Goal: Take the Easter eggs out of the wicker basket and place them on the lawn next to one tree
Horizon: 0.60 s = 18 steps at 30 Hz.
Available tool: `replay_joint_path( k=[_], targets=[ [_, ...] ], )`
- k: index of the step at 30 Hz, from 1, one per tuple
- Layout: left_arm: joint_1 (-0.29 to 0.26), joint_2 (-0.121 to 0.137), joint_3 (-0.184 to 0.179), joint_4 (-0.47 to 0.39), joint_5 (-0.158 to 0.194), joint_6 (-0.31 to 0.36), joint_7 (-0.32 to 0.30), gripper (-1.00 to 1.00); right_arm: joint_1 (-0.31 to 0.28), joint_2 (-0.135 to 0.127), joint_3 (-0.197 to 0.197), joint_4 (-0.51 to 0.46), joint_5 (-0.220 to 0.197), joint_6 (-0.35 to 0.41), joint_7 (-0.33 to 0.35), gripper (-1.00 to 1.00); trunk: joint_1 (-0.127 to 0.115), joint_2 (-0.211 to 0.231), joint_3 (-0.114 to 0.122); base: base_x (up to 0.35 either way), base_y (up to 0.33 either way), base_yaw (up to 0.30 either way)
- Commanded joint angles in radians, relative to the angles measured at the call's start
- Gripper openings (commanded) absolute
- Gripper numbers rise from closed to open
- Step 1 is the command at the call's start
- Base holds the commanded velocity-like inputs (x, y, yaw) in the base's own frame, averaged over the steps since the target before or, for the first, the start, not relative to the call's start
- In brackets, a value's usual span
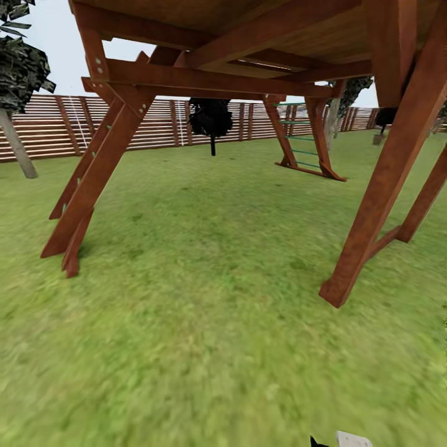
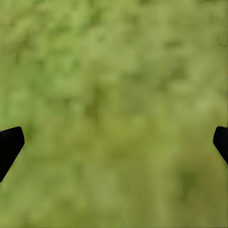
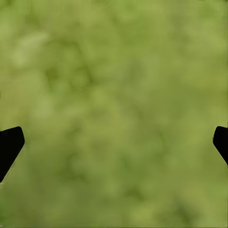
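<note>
The lawn (image 1: pixel 205 323) spreads out ahead as short, mottled green grass. A tree (image 1: pixel 17 149) with a bare grey trunk stands at the far left by the fence, and another grey trunk (image 1: pixel 332 121) rises behind the play frame. The Easter eggs and the wicker basket are out of view. My left gripper (image 2: pixel 114 147) is open over bare grass, its black fingertips (image 2: pixel 10 145) far apart. My right gripper (image 3: pixel 114 147) is also open over grass, with nothing between its fingertips (image 3: pixel 10 142).
A large wooden play frame (image 1: pixel 248 56) stands overhead, with slanted legs at the left (image 1: pixel 93 180) and right (image 1: pixel 385 186) and a ladder (image 1: pixel 304 146) at the back. A slatted fence (image 1: pixel 155 124) closes the garden. A dark thin-stemmed tree (image 1: pixel 211 121) stands before it.
</note>
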Motion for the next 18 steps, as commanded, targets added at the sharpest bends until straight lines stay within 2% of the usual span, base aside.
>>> replay_joint_path(
  k=[1,7,18],
  targets=[
    [0.000,0.000,-0.001,0.001,-0.001,-0.003,0.003,1.00,-0.001,0.000,0.000,0.001,-0.007,-0.004,0.000,1.00,0.000,0.000,-0.001,0.270,0.214,-0.247],
    [0.000,-0.001,-0.001,0.001,-0.001,-0.003,0.003,1.00,-0.001,0.000,0.000,0.001,-0.007,-0.004,0.000,1.00,0.000,0.000,-0.001,0.269,0.214,-0.192],
    [0.000,-0.010,-0.001,0.001,-0.003,-0.003,0.003,1.00,-0.001,0.001,0.000,0.001,-0.007,-0.004,0.000,1.00,0.000,0.000,-0.001,0.268,0.215,-0.010]
  ],
)
